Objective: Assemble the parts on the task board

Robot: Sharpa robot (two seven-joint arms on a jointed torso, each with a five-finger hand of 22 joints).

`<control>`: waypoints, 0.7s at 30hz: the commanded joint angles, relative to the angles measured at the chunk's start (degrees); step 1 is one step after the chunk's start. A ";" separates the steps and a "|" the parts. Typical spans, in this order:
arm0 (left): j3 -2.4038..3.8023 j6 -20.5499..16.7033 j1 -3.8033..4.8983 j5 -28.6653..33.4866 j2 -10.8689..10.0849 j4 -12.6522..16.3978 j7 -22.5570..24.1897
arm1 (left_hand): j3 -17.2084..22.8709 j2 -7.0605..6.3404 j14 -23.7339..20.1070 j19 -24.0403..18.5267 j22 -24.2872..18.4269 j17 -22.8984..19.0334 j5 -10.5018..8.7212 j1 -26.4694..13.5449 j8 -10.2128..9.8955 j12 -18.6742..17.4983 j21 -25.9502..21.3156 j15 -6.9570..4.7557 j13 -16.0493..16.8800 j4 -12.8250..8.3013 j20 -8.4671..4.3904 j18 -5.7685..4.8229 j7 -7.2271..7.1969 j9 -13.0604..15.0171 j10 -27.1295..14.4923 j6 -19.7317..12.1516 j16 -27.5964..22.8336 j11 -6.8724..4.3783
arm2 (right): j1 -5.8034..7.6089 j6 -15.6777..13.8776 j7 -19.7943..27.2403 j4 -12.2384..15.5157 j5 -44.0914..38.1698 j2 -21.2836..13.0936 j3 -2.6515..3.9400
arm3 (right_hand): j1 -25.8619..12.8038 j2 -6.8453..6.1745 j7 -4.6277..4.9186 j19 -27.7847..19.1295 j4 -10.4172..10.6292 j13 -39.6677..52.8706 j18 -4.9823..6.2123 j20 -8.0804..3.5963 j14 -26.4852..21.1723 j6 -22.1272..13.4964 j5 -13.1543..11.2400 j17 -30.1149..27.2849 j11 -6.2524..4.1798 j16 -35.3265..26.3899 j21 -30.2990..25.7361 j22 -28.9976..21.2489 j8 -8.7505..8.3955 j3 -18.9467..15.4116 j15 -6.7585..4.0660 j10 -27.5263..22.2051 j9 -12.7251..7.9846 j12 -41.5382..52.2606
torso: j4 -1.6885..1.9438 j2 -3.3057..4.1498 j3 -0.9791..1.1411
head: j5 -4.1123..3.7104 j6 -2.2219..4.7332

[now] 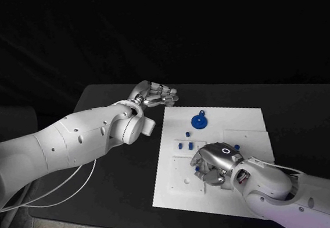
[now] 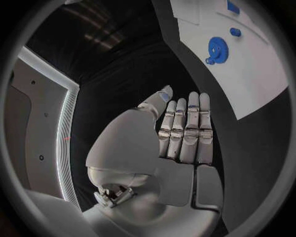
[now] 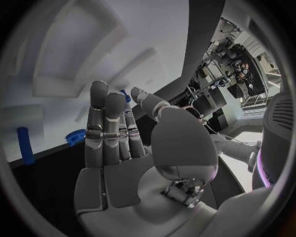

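board: white rect. task board (image 1: pixel 246 117), flat on black surface (image 1: pixel 319 119), mid-scene; raised white blocks & recesses on top.
gear: blue gear (image 1: pixel 199 122), round w/ small tab, lies flat on board's far part, nr far edge; also seen in L wrist view (image 2: pixel 216 48).
small parts: short blue pieces (image 1: pixel 185 143) just nearer than gear, on board's left half, close together, apart from gear.
peg: blue peg (image 3: pixel 24 145) upright-ish by board edge in R wrist view; a toothed blue part (image 3: pixel 75 136) near it.
under robot hand: blue bits (image 1: pixel 197 167) at right robot hand (image 1: pixel 216 161), partly hidden; contact unclear.
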 commanded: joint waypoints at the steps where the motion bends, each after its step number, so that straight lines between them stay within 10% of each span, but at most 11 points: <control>1: 0.04 0.98 0.07 0.32 0.06 0.09 0.03 | -0.24 0.28 -0.43 -0.09 -0.05 -0.07 0.13 -0.39 -0.10 0.01 -0.19 -0.08 -0.03 0.02 0.24 0.86 -0.01 -0.01 -0.39 -0.22 -0.16 0.00 | -0.25 -1.61 0.74 0.07 1.93 -0.37 -0.17 | -0.55 -1.08 -0.04 2.24 0.37 0.24 0.72 0.47 0.09 -0.12 3.74 -0.12 0.10 -0.07 -0.27 -0.36 -0.20 -1.51 0.50 -0.36 -0.02 0.18 | 0.06 -0.03 0.03 | -0.21 0.19; 12: 0.04 1.10 0.07 0.32 -0.01 -0.09 -0.01 | -0.35 0.22 -0.55 -0.03 -0.87 -0.06 0.17 -0.32 -0.16 0.02 -0.17 -0.02 -0.03 0.05 0.31 0.89 0.07 -0.03 -0.55 -0.45 -0.15 0.09 | -0.25 -5.10 1.54 4.77 3.76 -4.19 0.78 | 1.24 -0.86 -0.15 2.33 2.44 0.26 1.03 0.74 0.15 -0.07 5.20 -0.91 0.18 0.28 0.61 -3.54 -0.24 -8.18 0.64 -1.07 -0.05 0.20 | -0.13 -0.02 -0.05 | -1.35 1.02; 21: 0.04 1.05 0.07 0.37 0.06 -0.41 0.32 | -0.34 0.27 -0.52 0.01 -1.13 -0.05 0.18 -0.31 -0.10 0.03 -0.16 -0.03 -0.02 0.06 0.31 0.89 0.04 -0.01 -0.47 -0.39 -0.15 0.06 | -0.13 -1.48 3.21 9.06 6.46 -9.18 7.83 | 1.67 -1.05 -0.15 2.17 2.12 0.24 0.79 0.39 0.00 0.01 3.91 -0.78 -0.21 0.62 1.65 -3.93 -0.26 -3.91 0.35 0.63 -0.05 0.16 | -0.12 -0.07 0.01 | -3.29 1.95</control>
